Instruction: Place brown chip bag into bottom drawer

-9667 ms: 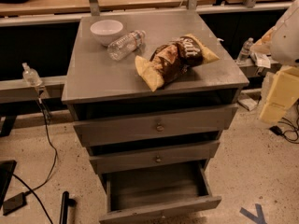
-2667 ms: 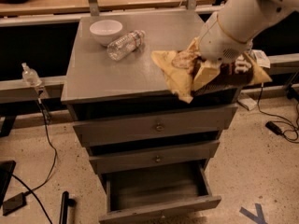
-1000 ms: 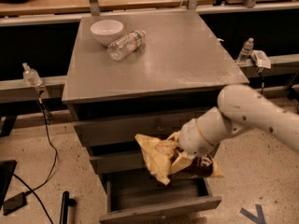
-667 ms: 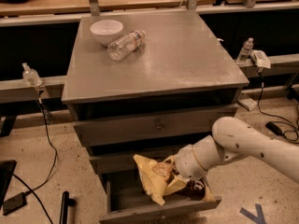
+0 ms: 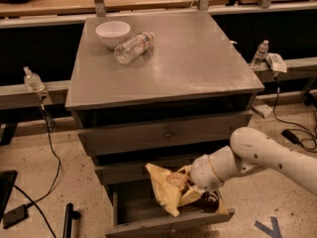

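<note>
Where the bag was: the bag (image 5: 168,195) sat half in the open bottom drawer (image 5: 163,225). Its pale end stuck up over the drawer's front edge.
Gripper: the gripper (image 5: 192,183) was low in front of the cabinet, right over the drawer and pushed into the bag. The bag hid its tip, but it was gripping the bag.
Which way: the bag lay mostly to the left of the gripper and below it, as the camera saw it. They were touching.
Long side: the bag's long side ran on a slant. The pale end was up and to the left, and the dark end was down and to the right, under the arm.
Drawer: it was pulled out, and its front edge was just below the bag.
Next move: you would likely want the pale end to go lower before any letting go, or it could catch on the front edge.
Top: the bowl (image 5: 113,33) and the bottle (image 5: 132,47) sat far up on the cabinet top, well apart from the bag.
</note>
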Tool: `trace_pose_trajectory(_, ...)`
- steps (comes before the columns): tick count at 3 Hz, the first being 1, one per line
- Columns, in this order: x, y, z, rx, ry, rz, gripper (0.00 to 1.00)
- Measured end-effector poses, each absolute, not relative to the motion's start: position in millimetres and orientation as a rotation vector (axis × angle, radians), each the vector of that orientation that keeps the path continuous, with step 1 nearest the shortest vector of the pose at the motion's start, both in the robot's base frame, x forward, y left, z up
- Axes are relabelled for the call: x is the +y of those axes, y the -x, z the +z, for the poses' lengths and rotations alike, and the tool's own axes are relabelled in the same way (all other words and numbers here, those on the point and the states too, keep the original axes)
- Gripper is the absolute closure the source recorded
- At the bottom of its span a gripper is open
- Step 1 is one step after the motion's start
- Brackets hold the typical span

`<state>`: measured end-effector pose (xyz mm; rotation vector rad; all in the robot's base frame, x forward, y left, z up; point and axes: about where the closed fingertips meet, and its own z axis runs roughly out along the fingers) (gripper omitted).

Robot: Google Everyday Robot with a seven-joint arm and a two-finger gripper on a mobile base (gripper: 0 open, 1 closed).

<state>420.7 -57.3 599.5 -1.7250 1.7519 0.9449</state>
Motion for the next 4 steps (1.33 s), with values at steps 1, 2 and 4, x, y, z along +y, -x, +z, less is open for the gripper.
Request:
trace_pose_trajectory(1, -101, -439, 570, 1.660, 1.590, 1.034, 1.00)
trace_pose_trajectory(2, -146, -458, 538, 1.534, 1.435, 1.121, 1.00)
trace_pose_trajectory(4, -145, -475, 436, 1.406, 1.272, 1.360, 1.00)
